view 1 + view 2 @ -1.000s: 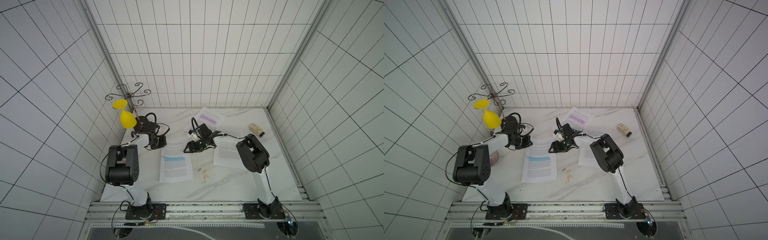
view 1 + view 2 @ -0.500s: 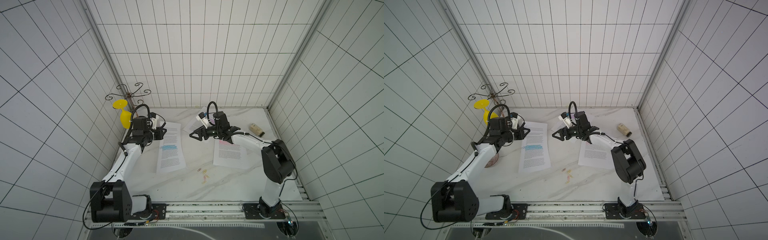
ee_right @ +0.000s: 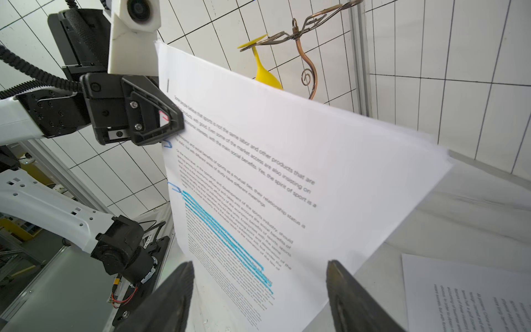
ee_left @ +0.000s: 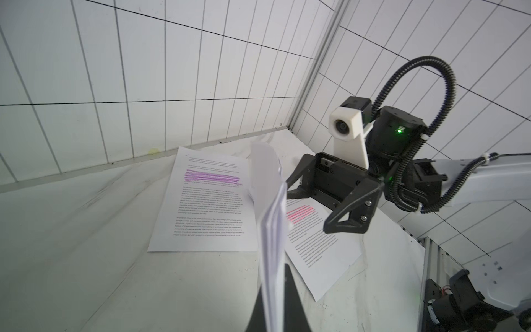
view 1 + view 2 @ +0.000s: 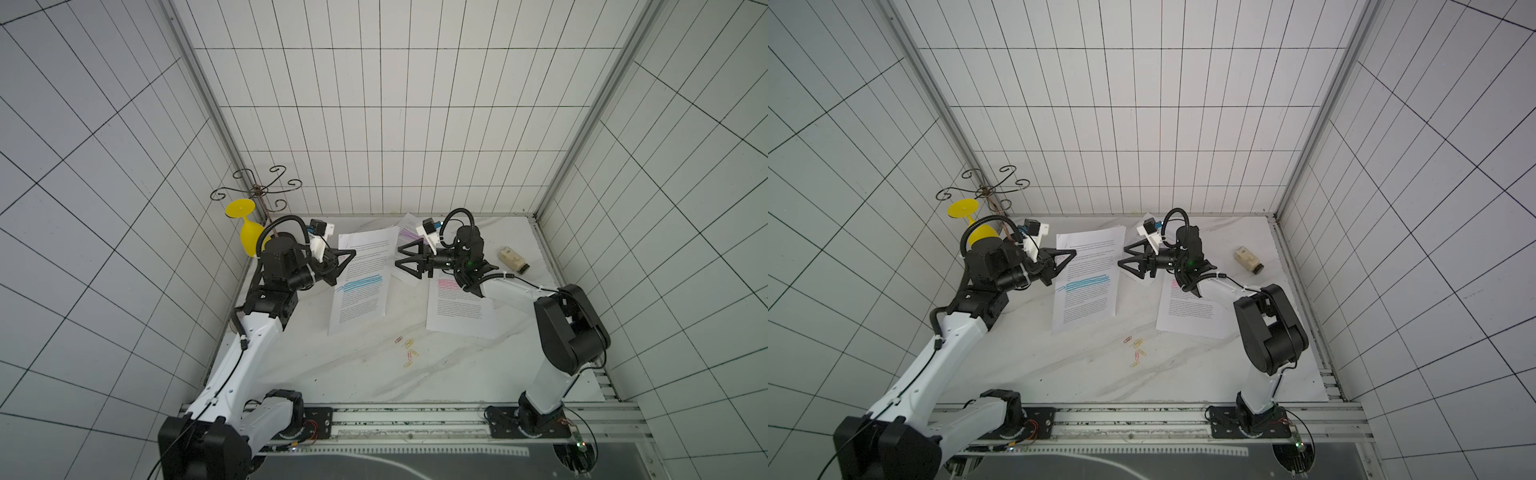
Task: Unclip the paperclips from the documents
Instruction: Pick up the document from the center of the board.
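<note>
While the left claw point(image 5: 349, 257) pinches the left edge of the paper with the blue stripe point(image 5: 361, 286), that paper is lifted and tilted above the table point(image 5: 332, 374). A second ago it lay flat on the table and both arms were folded low. Now both arms reach out long. Half a second ago the paper was already up in the left claw. The right claw point(image 5: 397, 257) floats just beside the paper's right edge with its two fingers spread wide, holding nothing. Two blue clips point(image 3: 167, 143) sit on the pinched edge, one just beside the left claw and one where the blue stripe starts. A pink clip point(image 3: 163, 116) shows through the hole in that claw's finger. I cannot tell if the claw touches it. A small bunch of loose clips point(image 5: 409, 352) lies on the table in front of the paper, in the same spot as before. The paper with the pink stripe point(image 5: 457, 309) lies flat to its right. The paper with the purple stripe point(image 4: 207, 198) lies flat behind it.
</note>
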`<move>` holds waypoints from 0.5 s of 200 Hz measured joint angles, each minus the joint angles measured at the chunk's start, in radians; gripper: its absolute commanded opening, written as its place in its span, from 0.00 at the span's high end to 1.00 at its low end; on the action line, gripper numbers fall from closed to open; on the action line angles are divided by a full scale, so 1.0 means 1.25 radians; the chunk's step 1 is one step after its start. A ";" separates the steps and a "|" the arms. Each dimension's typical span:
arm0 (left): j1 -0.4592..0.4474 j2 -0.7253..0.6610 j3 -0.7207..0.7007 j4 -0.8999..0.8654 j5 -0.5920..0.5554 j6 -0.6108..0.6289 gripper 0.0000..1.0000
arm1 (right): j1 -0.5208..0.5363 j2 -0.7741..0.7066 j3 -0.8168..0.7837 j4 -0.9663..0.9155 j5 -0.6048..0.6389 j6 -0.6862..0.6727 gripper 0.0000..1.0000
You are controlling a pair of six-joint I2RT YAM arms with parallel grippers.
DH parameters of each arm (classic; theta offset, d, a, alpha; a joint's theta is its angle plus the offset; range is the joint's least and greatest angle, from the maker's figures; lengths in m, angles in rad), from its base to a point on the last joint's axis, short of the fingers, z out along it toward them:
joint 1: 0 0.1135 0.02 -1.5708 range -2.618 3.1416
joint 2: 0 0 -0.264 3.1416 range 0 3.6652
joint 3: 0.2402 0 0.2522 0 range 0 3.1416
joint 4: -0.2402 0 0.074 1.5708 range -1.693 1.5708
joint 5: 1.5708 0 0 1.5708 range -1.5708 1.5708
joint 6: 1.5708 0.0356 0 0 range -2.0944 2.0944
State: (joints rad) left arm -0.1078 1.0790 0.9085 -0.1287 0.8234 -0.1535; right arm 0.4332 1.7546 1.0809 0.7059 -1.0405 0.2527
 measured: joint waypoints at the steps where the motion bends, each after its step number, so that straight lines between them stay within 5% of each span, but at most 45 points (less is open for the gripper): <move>1: 0.000 0.000 0.000 0.001 0.002 0.000 1.00 | -0.002 0.000 0.000 0.001 0.000 0.000 0.25; 47: -0.012 0.011 0.016 0.018 0.083 -0.007 1.00 | -0.048 0.000 -0.007 0.041 -0.027 0.014 0.25; 100: -0.059 0.037 0.031 0.074 0.125 -0.025 1.00 | -0.036 0.005 -0.054 0.284 -0.078 0.169 0.25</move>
State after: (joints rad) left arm -0.1810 1.1255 0.9466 -0.0364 0.9798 -0.1844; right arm 0.3885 1.7611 1.0138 1.0607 -1.1374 0.4637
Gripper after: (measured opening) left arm 0.050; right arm 0.751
